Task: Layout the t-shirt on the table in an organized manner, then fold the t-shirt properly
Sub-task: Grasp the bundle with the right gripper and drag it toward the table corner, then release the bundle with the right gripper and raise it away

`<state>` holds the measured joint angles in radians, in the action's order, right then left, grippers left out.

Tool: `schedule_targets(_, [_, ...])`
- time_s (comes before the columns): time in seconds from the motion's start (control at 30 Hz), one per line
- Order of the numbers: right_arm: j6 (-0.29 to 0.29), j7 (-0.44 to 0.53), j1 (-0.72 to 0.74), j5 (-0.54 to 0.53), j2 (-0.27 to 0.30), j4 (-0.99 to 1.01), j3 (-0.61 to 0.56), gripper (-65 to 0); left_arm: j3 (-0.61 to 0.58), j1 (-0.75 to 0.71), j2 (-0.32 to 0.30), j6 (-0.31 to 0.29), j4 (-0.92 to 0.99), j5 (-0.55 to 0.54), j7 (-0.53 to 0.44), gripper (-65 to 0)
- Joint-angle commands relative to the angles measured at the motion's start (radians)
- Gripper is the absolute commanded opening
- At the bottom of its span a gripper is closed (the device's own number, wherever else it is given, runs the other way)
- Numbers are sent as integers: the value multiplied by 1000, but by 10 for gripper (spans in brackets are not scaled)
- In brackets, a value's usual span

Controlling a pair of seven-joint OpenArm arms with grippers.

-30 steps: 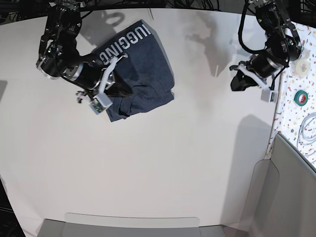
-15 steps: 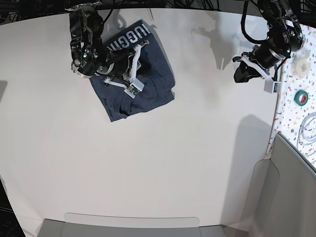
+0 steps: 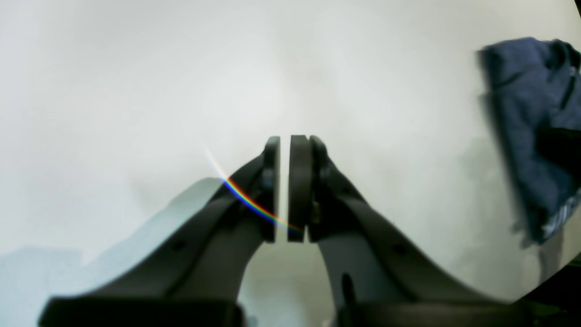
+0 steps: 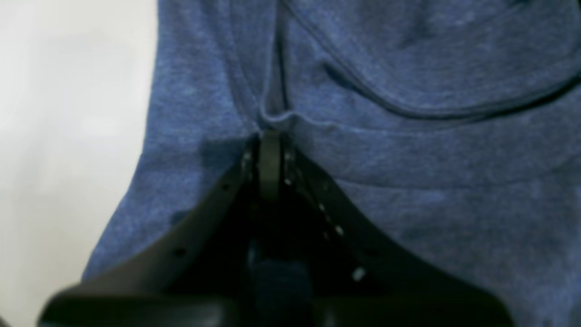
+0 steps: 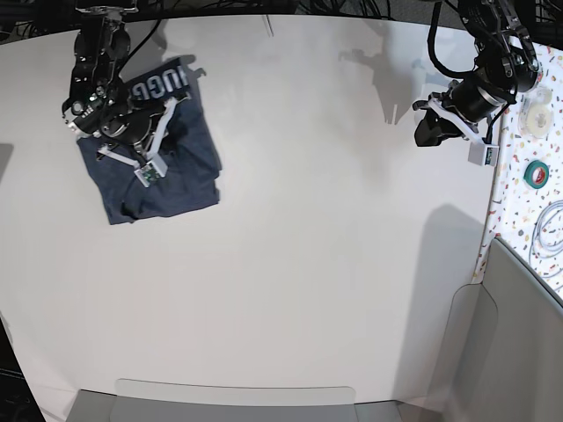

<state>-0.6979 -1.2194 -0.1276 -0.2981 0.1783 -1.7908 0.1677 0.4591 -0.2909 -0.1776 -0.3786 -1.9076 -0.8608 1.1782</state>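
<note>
While the t-shirt [image 5: 154,163] lies folded in a packet toward the worktop's [image 5: 308,264] far corner, the right gripper [image 4: 271,136] presses on top and slides it along, jaws already shut. Its wrist view shows the shut fingertips pressed on the cloth; the left gripper [image 3: 289,188], nearly closed and empty, hovers well apart.

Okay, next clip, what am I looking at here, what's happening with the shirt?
The right hand is shut and pushing from on top of the navy t-shirt, which lies folded in a packet near the far corner of the white table on the right arm's side. The left hand hangs over bare table on the opposite side, nearly closed with nothing between its fingers. The shirt is already folded and is being slid aside.
</note>
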Motion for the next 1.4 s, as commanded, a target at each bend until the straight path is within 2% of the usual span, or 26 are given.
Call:
schedule_targets(0.0, [0, -59, -4, 64, 36, 1, 26, -650, 2, 3, -9, -6, -17, -16, -11, -610])
schedule_targets(0.2, [0, -59, 18, 102, 186, 73, 102, -650, 2, 3, -9, -6, -17, -18, -10, -610])
schedule_targets(0.33, [0, -35, 23, 102, 238, 151, 165, -650, 2, 3, -4, -6, -17, -21, -10, -610])
schedule_targets(0.5, [0, -10, 29, 102, 232, 234, 263, -650, 2, 2, 13, -6, -17, -21, -10, -610])
schedule_targets(0.63, [0, -10, 36, 104, 188, 247, 338, -650, 2, -12, 17, -7, -17, -21, -10, -610])
schedule_targets(0.77, [0, -10, 44, 104, 175, 273, 392, -650, 2, -17, 17, -9, -17, -21, -10, -610])
schedule_targets(1.1, [0, -9, 41, 106, 198, 279, 450, -650, 0, -17, 17, -9, -17, -21, -10, -610])
schedule_targets(1.37, [0, -9, 39, 106, 227, 280, 487, -650, 0, -15, 19, -9, -17, -21, 30, -610])
